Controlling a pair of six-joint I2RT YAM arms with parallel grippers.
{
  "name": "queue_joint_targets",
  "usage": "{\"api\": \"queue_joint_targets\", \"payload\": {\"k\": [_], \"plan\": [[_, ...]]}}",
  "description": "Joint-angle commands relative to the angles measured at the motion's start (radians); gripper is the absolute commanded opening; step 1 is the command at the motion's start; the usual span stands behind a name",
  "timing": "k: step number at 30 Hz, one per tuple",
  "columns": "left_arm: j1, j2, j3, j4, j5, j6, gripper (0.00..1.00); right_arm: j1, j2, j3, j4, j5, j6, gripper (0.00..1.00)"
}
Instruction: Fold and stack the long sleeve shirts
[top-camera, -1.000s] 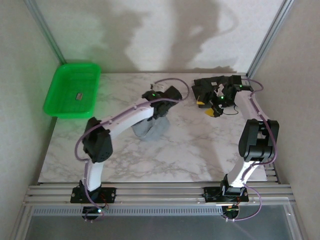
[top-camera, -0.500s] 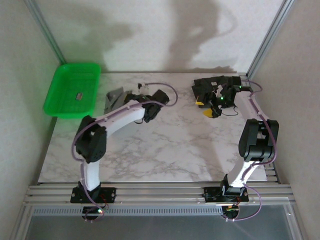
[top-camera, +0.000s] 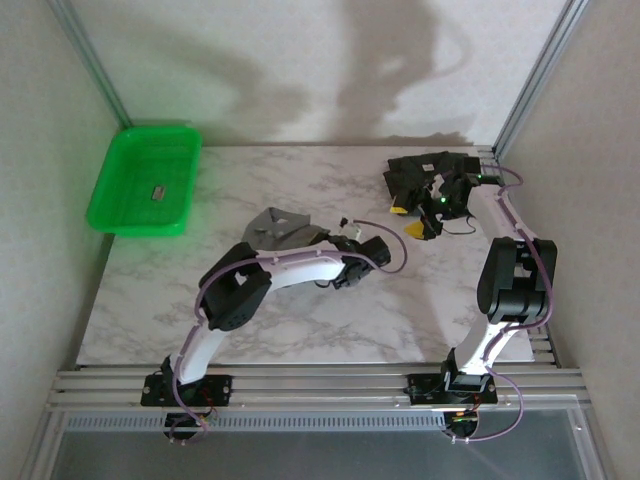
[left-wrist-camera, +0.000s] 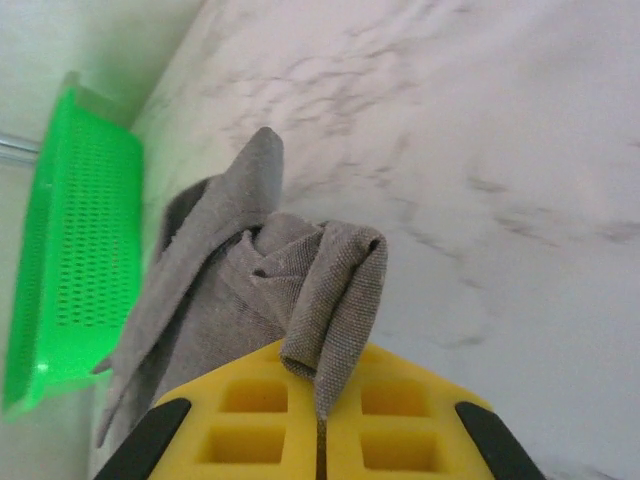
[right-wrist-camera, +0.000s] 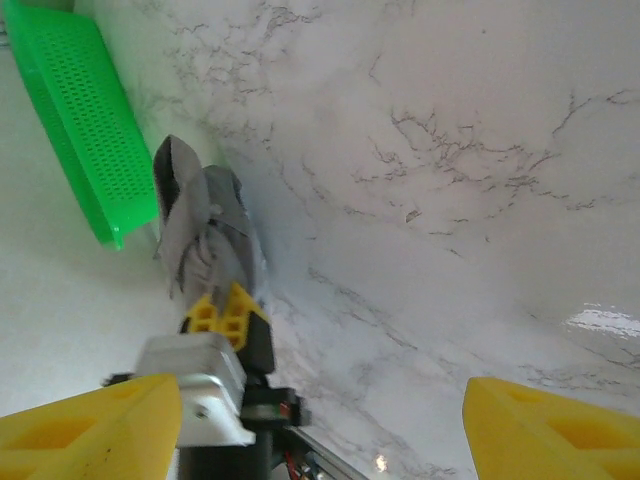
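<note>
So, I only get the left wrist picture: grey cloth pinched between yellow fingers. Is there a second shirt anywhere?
Observer: Yes. From above, a dark shirt lies folded at the far right corner of the table.
Operator: Is anything holding it?
Observer: No. The right pincer hangs open beside it, holding nothing.
Operator: And mine, is it all up in the air?
Observer: No. Only a fold is pinched in the left pincer. From above, the rest of the grey shirt lies crumpled mid-table.
</note>
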Motion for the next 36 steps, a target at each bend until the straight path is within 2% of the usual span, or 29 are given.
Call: {"api": "queue_joint_targets", "payload": {"k": [1,2,4,8,10,14,16,20,22,26,28,31,34,36], "plan": [[-0.02,0.044,0.059,-0.034,0.071,-0.085,0.0,-0.002,-0.026,-0.012,-0.023,-0.003,-0.008,0.75],[-0.025,0.053,0.074,-0.032,0.083,-0.094,0.09,-0.002,-0.026,-0.011,-0.026,0.002,-0.01,0.75],[-0.032,0.06,0.096,-0.027,0.11,-0.117,0.46,-0.005,-0.029,-0.009,-0.031,0.008,-0.012,0.75],[-0.034,0.013,0.167,-0.034,0.119,-0.15,0.84,-0.031,-0.06,0.018,-0.038,0.03,0.002,0.75],[-0.027,-0.033,0.201,-0.02,0.172,-0.15,0.91,-0.057,-0.083,0.041,-0.047,0.049,0.02,0.75],[0.015,-0.169,0.199,-0.01,0.309,-0.178,0.95,-0.103,-0.154,0.075,-0.059,0.101,0.077,0.75],[0.06,-0.269,0.134,0.001,0.386,-0.202,0.98,-0.105,-0.183,0.081,-0.079,0.136,0.1,0.76],[0.263,-0.491,-0.084,0.094,0.694,-0.231,0.97,-0.07,-0.187,-0.024,-0.076,0.139,0.147,0.75],[0.4,-0.577,-0.188,0.166,0.9,-0.216,0.95,0.024,-0.172,-0.093,-0.045,0.157,0.175,0.75],[0.563,-0.59,-0.272,0.204,1.102,-0.116,0.95,0.323,-0.077,-0.088,-0.013,0.303,0.237,0.75],[0.621,-0.55,-0.308,0.2,1.117,-0.06,0.94,0.426,-0.014,-0.092,0.049,0.35,0.318,0.75],[0.712,-0.504,-0.4,0.274,1.148,-0.029,0.91,0.523,0.07,-0.072,0.133,0.407,0.387,0.76],[0.737,-0.446,-0.435,0.312,1.081,0.03,0.9,0.585,0.178,0.019,0.109,0.459,0.387,0.76],[0.739,-0.408,-0.431,0.323,1.087,0.052,0.89,0.606,0.227,0.052,0.108,0.482,0.397,0.76]]}}
